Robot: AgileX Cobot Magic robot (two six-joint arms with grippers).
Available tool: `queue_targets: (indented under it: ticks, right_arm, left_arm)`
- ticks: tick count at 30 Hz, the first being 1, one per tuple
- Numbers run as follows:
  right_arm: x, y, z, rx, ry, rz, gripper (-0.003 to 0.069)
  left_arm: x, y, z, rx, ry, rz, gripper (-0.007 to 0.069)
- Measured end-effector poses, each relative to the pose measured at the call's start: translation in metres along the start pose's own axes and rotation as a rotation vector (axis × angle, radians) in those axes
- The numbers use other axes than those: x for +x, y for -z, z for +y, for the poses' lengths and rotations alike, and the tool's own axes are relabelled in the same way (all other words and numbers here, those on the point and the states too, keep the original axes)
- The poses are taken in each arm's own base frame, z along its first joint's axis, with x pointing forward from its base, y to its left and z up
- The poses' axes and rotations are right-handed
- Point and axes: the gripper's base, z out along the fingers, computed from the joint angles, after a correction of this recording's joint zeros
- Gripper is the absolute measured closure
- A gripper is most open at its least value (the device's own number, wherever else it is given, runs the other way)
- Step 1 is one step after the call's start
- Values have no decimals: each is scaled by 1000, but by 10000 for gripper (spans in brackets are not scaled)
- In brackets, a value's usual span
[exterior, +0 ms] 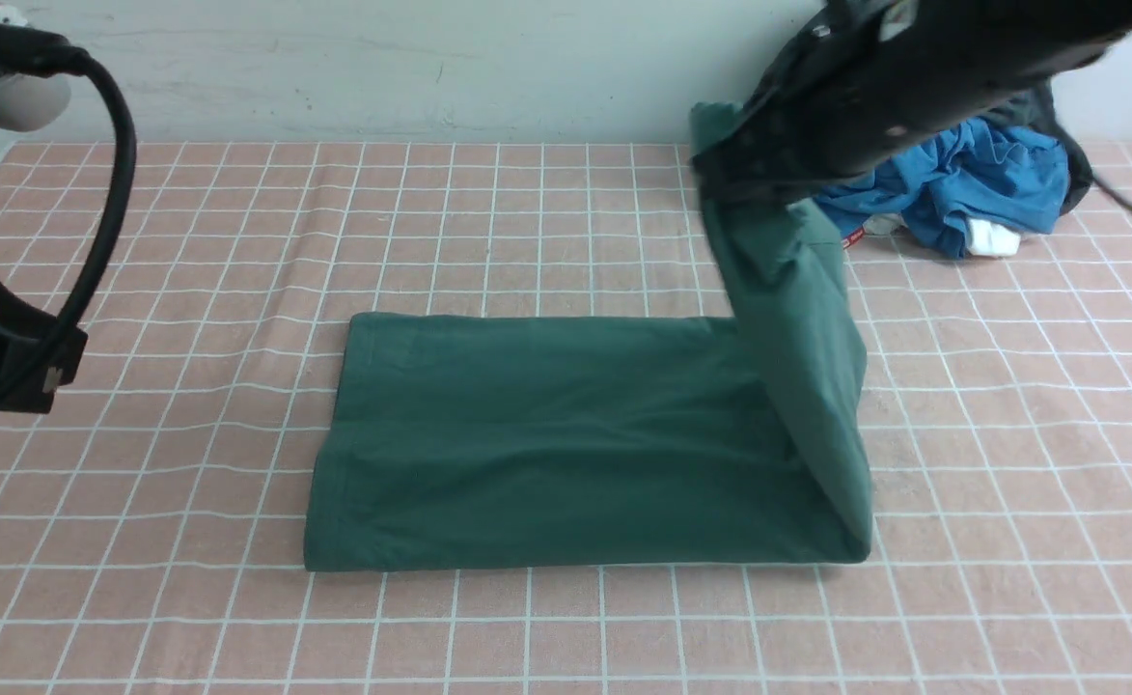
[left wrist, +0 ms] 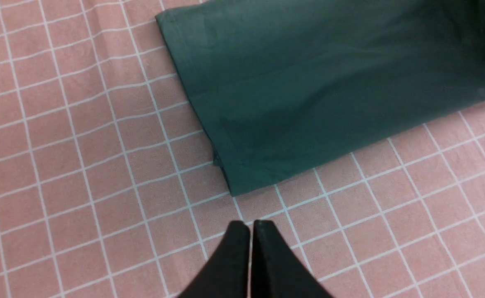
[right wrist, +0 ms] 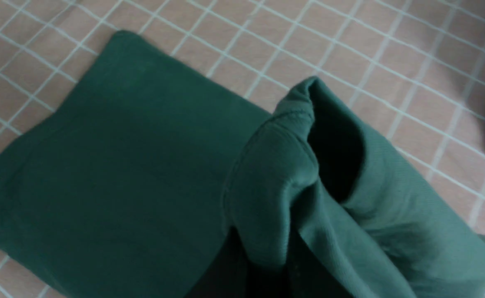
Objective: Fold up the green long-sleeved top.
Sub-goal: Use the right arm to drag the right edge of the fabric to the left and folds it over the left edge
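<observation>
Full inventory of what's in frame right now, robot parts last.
green long-sleeved top: one, dark green, folded flat mid-tablecloth, right end raised.
blue garment: one, bright blue, crumpled at the far right.
dark garment: one, charcoal, bunched behind the blue garment, partly hidden.
white piece: one, white, at the blue garment's near edge; cannot tell what it is.
tablecloth: one, pink with white grid, under everything.
wall: one, pale, at the back.
cable: one, black, looping by the left arm.
left gripper: one, black, shut and empty, over bare tablecloth off the top's left end.
right gripper: one, black, shut on the top's raised end.
</observation>
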Motion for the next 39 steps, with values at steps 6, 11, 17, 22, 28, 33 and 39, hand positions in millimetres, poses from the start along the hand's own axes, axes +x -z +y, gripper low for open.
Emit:
queue_targets:
  ticks: [6,11,17,22,28,33,39]
  right_arm:
    - [-4,-78,44,-128,-20,97,615]
    - [-2,-117,74,-203,-20,125,615]
    - [10,-158,86,-281,-99,173,615]
    - [16,-173,89,-321,-163,181,615]
    - [14,-173,95,-398,-222,159,534]
    - [8,-165,100,-459,-179,127,364]
    - [-4,-140,87,-414,-25,96,237]
  left_arm:
    - [12,24,-10,9,-19,-33,627]
    - [27,30,-20,37,-62,-41,627]
    - [49,23,-25,55,-85,-3,627]
    - [60,23,-25,47,-89,3,627]
    - [63,26,-26,36,-96,-11,627]
    - [63,26,-25,33,-97,-10,627]
    - [63,26,-25,32,-100,-10,627]
